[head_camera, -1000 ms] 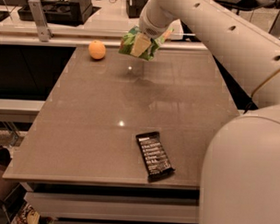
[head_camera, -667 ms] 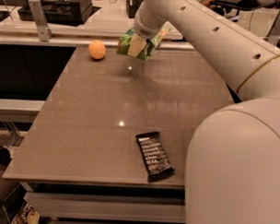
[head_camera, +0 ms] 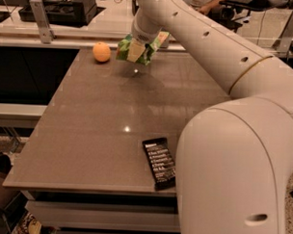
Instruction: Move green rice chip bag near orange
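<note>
The orange point(head_camera: 101, 52) sits near the far left of the brown table point(head_camera: 88, 136). My gripper point(head_camera: 137, 49) is shut on the green rice chip bag point(head_camera: 150, 49) and holds it above the table's far edge, just right of the orange and apart from it. The bag is crumpled around the fingers; part of it is hidden by the gripper.
A flat black bar wrapper point(head_camera: 159, 162) with white text lies near the table's front edge. My large white arm point(head_camera: 232, 155) fills the right side of the view. A metal rail and post point(head_camera: 41, 20) run behind the table, with dark equipment beyond.
The gripper with the green bag has moved left, closer to the orange. The arm has swung further across the right of the view.
</note>
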### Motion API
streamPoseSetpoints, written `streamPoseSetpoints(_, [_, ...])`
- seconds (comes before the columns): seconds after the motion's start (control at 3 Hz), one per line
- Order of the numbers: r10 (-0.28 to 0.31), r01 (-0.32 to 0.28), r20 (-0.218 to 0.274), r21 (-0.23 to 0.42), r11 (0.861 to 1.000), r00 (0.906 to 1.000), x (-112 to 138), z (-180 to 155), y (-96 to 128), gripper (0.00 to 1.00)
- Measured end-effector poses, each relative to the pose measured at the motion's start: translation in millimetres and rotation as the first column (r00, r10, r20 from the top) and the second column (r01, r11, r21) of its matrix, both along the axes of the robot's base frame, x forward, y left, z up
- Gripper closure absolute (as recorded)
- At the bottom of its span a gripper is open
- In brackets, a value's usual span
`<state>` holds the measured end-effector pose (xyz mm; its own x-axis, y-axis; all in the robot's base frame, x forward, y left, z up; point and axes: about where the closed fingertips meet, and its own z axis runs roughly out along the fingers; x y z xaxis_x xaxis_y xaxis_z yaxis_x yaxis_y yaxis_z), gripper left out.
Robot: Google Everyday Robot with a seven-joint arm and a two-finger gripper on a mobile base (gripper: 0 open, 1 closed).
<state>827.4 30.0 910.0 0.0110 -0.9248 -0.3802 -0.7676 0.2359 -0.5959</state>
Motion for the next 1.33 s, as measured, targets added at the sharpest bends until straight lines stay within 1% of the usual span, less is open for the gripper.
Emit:
streamPoseSetpoints(0.33, [0.025,-0.025,-0.010,0.000,1.000,0.9996,3.2,-8.7,17.6,1.00])
streamPoseSetpoints(0.67, [0.026,-0.026,-0.014,-0.001,1.000,0.9996,3.4,-11.7,18.6,0.83])
streamPoseSetpoints(1.33, [0.029,-0.029,-0.022,-0.004,1.000,0.9993,3.8,-18.0,21.0,0.36])
